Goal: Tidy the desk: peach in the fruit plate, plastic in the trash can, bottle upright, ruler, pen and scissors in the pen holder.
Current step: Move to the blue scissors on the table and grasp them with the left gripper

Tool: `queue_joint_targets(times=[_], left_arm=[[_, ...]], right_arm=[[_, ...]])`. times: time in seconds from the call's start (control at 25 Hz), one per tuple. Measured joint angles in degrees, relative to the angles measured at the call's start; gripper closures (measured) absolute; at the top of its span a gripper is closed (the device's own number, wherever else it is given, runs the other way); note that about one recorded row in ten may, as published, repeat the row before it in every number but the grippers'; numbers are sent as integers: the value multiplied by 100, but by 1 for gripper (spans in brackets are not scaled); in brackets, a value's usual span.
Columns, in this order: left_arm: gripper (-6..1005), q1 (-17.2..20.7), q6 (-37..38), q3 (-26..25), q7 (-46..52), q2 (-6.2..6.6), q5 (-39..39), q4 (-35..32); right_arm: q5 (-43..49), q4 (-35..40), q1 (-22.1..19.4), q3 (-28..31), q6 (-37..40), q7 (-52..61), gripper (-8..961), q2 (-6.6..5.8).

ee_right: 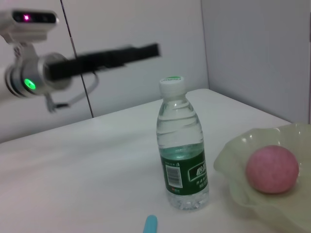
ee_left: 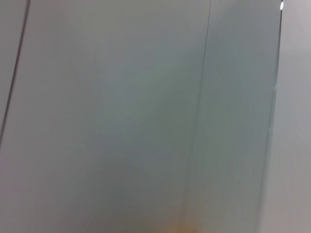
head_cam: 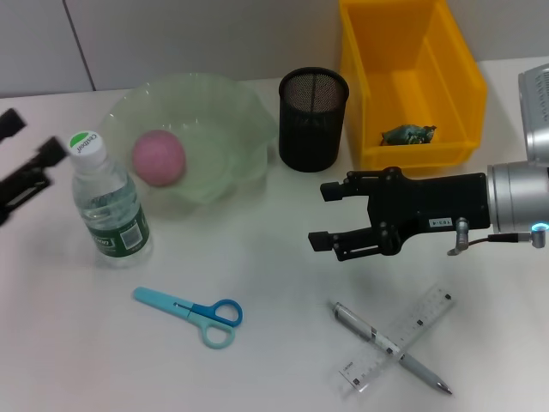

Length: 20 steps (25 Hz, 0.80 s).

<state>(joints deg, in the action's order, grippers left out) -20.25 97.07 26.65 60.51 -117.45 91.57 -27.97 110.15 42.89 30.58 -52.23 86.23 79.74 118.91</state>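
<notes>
a white tabletop (head_cam: pixel 257 283) fills most of the head view, smooth and matt, with soft shadows lying on it. behind its far edge stands a pale grey wall (head_cam: pixel 197 34) of flat panels, and a thin dark seam (head_cam: pixel 78 43) slants between two panels on the left. in the right wrist view the tabletop (ee_right: pixel 87 170) runs back to the panelled wall (ee_right: pixel 131 77), where two wall faces meet in a corner (ee_right: pixel 201 43). the left wrist view shows only pale grey panels with upright seams between them.
</notes>
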Motion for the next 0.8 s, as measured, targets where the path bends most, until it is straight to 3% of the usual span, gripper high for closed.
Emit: queue_joint_targets(times=[0.08,0.2,0.28,0.44,0.52,0.68,0.72,0.8], left_arm=[[257,62,224,18,463,25,16,-309],[197,349,743,187,1270,170,50,-877],[197,549,1219,596,1949,301,58,-1412],[196,659,1311,1218,2510,354,251,-1948],[196,641,1322,1374,2816,296,610,-2276],[196,506,1333,1555,3311,49,1504,-3134],[196,506,1333,1555,3311,49,1504,-3134],[195,242,1330,1620,3803,-84,2127,-3578]], right_arm=[[-1,0,11,0,3,14,140,0],[-5,0,31,2,36,8,140,1],[-5,0,31,2,44,4,140,0],[-8,1,28,2,64,4,140,-20],[-9,0,20,3,65,4,140,-39],[10,0,14,2,58,4,140,-100],[11,0,11,2,49,4,140,-109],[24,0,11,2,35,8,140,-118]])
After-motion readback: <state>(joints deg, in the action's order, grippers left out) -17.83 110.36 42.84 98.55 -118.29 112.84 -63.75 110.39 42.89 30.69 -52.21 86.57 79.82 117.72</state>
